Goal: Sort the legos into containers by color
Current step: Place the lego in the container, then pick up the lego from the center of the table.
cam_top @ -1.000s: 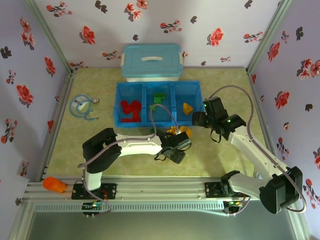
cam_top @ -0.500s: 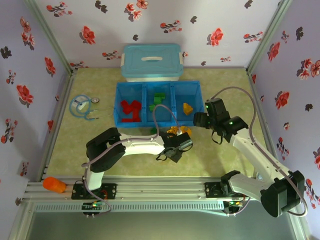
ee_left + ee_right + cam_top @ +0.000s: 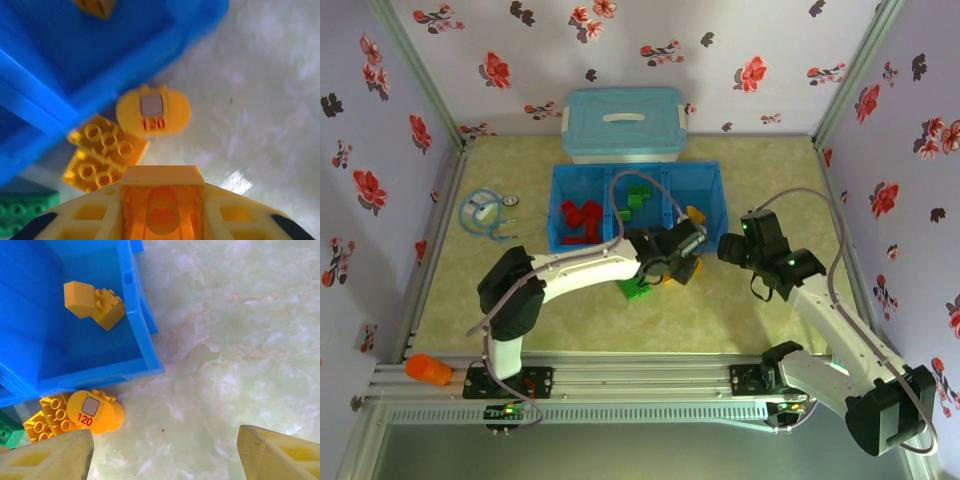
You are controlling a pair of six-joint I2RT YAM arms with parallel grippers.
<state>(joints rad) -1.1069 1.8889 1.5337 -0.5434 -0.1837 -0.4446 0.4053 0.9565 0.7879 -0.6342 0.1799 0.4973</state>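
the left gripper (image 3: 162,215) is pinching an orange lego (image 3: 162,176) at the bottom centre of its wrist view, hovering over the surface (image 3: 260,100) beside the tray (image 3: 75,65), which is filling the upper left. just beside the tray's outer wall a round piece (image 3: 153,111), orange and marked 120, is lying on the surface. orange bricks are lying upside down against its lower left side, and a green brick (image 3: 22,210) is sitting in the lower left corner.

in the top view this gripper is sitting at the tray's front edge, right of centre. the right gripper (image 3: 728,246) is hanging just to its right, off the tray's right front corner. in the right wrist view its fingers (image 3: 50,457) are standing spread wide with nothing between them.

red legos (image 3: 582,222) are lying in the left compartment, green legos (image 3: 638,197) in the middle one, and a lone orange piece (image 3: 95,305) in the right one.
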